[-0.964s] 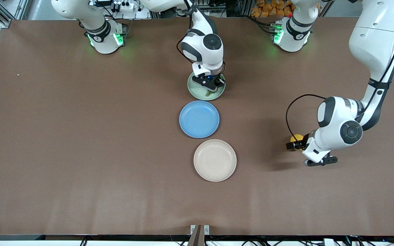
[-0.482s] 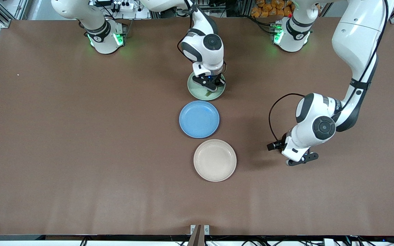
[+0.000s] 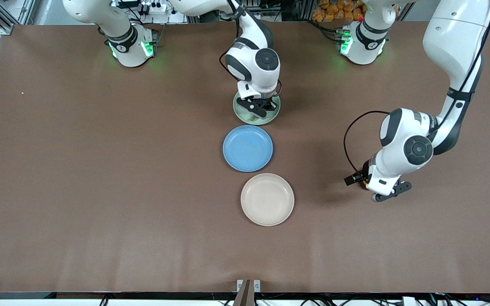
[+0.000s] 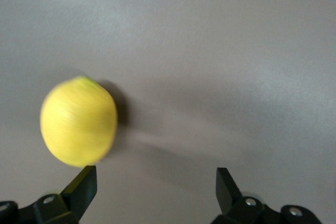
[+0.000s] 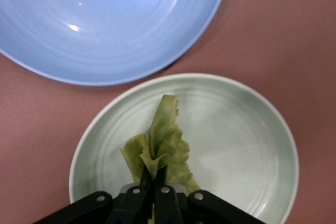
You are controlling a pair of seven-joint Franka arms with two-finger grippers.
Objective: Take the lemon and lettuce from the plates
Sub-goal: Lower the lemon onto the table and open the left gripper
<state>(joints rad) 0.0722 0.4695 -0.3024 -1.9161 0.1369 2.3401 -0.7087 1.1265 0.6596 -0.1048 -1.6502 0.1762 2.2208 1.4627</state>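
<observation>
Front view: high camera, faces robots across table (image 3: pixel 100 170), looks steeply down; bases along top edge, whole tabletop in frame. Left wrist view: close, looks down past own fingertips at bare table and lemon (image 4: pixel 79 121). Right wrist view: close, straight down on green plate (image 5: pixel 236 129) and blue plate (image 5: pixel 105 19). Both plates shared with front view: green plate (image 3: pixel 270 118), blue plate (image 3: pixel 248 148).

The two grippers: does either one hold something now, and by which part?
The right gripper, over the pale mint green plate, pinches the wrinkly green lettuce leaf at one end. The left gripper is open, holding nothing; the small yellow lemon lies on the brown table.
</observation>
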